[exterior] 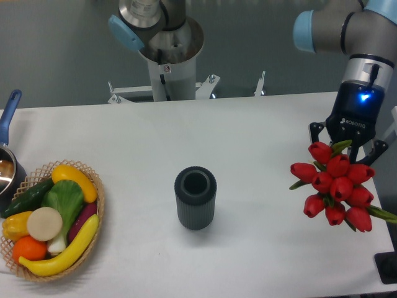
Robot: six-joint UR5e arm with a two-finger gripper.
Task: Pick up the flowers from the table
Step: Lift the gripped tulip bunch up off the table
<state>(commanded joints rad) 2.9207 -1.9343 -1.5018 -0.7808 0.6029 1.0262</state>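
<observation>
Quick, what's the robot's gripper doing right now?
Gripper: closed on the flowers, holding them up off the table.

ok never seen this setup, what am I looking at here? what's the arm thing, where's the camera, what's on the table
It is two robot arms, one with a two-finger gripper at its tip, filmed by a single fixed camera that looks down at the table from the front. The grey column at the back is the other arm. The gripper holds the flowers, a bunch of red tulips, by the stems at the right edge; the bunch looks lifted off the surface. On the table stand a dark ribbed cylinder, open at the top, in the middle, and a woven basket of toy vegetables at the left. A pot with a blue handle peeks in at the far left.
</observation>
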